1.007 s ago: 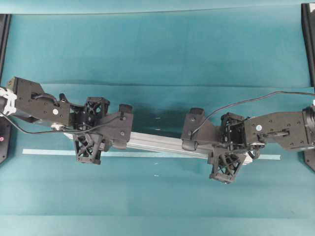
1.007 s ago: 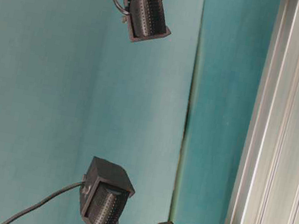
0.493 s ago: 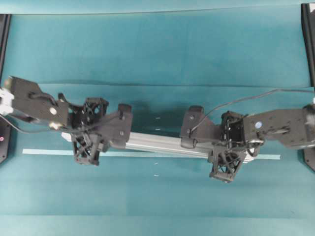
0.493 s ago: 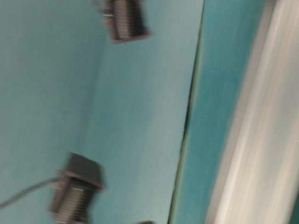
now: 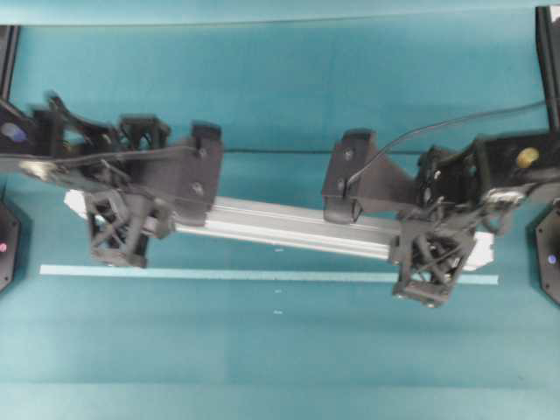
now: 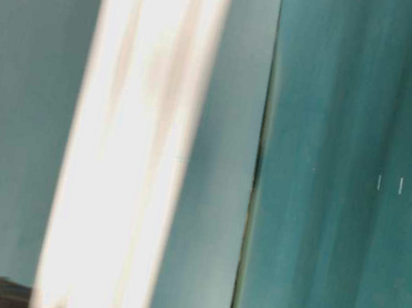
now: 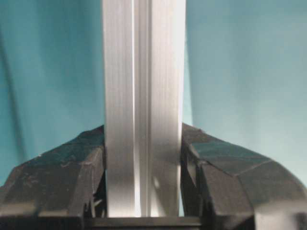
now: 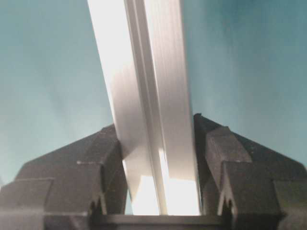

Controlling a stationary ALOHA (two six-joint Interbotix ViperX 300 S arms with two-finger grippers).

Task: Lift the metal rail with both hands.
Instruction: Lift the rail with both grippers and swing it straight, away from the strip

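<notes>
While both grippers' fingers (image 7: 72, 177) clamp the metal rail (image 5: 280, 226), the teal counter (image 5: 280, 96) carries a pale tape strip (image 5: 262, 275).

Scanning for anything to read here, and there's nothing: no words, no labels, no brand names, no numbers on any surface in any of the views. The metal rail (image 5: 280, 226) shows bare grooved aluminium with no printing on it. The left gripper (image 5: 131, 223) and the right gripper (image 5: 433, 254) are plain black, with no lettering I can make out. The pale tape strip (image 5: 262, 275) carries no writing either. On the teal table cover (image 5: 280, 87) there are just a few tiny white tick marks, not characters. The table-level view is blurred only at the rail and gripper, and shows no writing at all.
</notes>
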